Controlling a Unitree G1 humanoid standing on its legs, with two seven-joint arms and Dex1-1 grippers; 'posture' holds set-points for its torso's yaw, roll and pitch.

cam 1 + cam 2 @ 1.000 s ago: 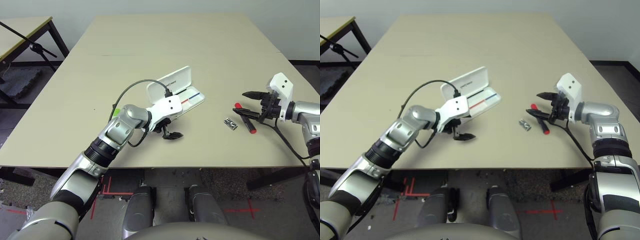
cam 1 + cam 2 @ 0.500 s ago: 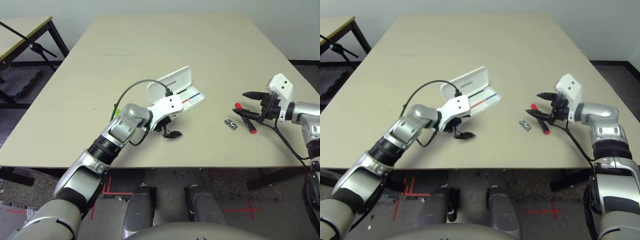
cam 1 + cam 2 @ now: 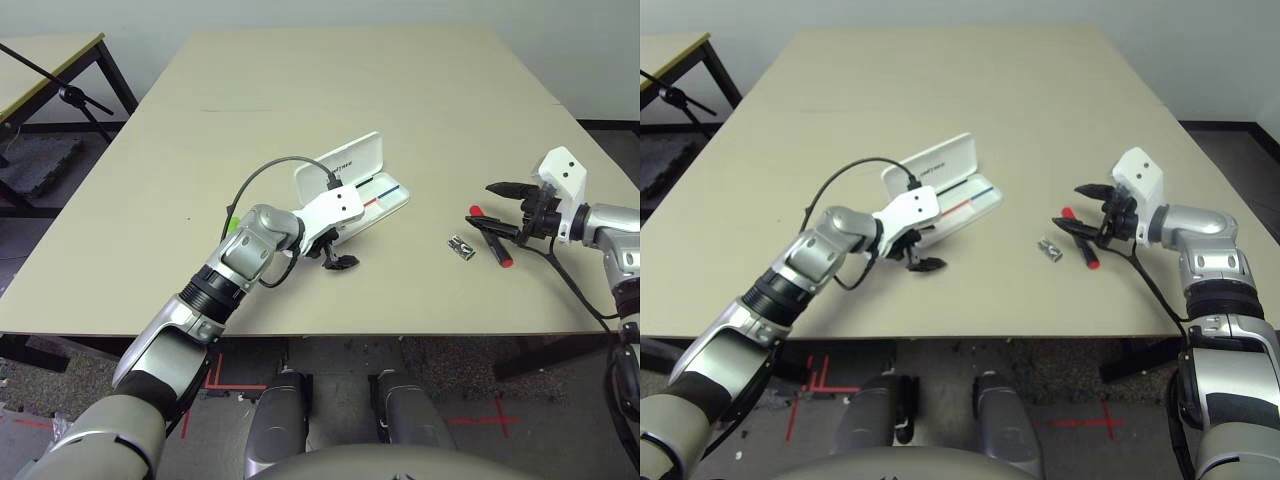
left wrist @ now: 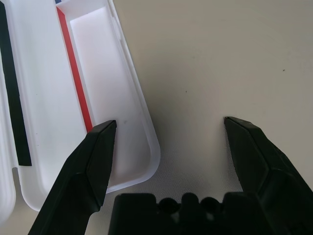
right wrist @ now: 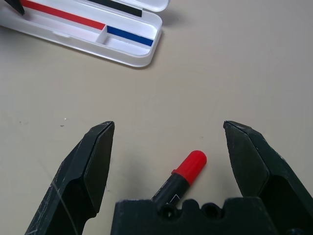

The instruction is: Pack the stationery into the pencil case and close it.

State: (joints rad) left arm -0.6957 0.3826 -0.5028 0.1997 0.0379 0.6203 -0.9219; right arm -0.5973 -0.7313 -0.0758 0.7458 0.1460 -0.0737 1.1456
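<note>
The white pencil case (image 3: 378,193) lies open at the table's middle, its lid (image 3: 345,160) raised and a red and blue stripe in the tray (image 4: 98,88). My left gripper (image 3: 336,258) hovers open at the tray's near end, with one finger (image 4: 100,147) over the tray's corner. A red marker (image 5: 190,166) lies to the right, directly under my open right gripper (image 3: 1070,205). A small black-and-silver clip (image 3: 461,247) rests just left of the marker. A sliver of the lime-green highlighter (image 3: 232,220) peeks out behind my left forearm.
The beige table (image 3: 330,80) stretches wide behind the case. A black cable (image 3: 265,175) loops over my left wrist. A second table (image 3: 40,55) and a black stand (image 3: 70,95) are off to the far left, beyond the table's edge.
My left gripper has edged a little closer to the tray's near end. The right gripper and the stationery have stayed put.
</note>
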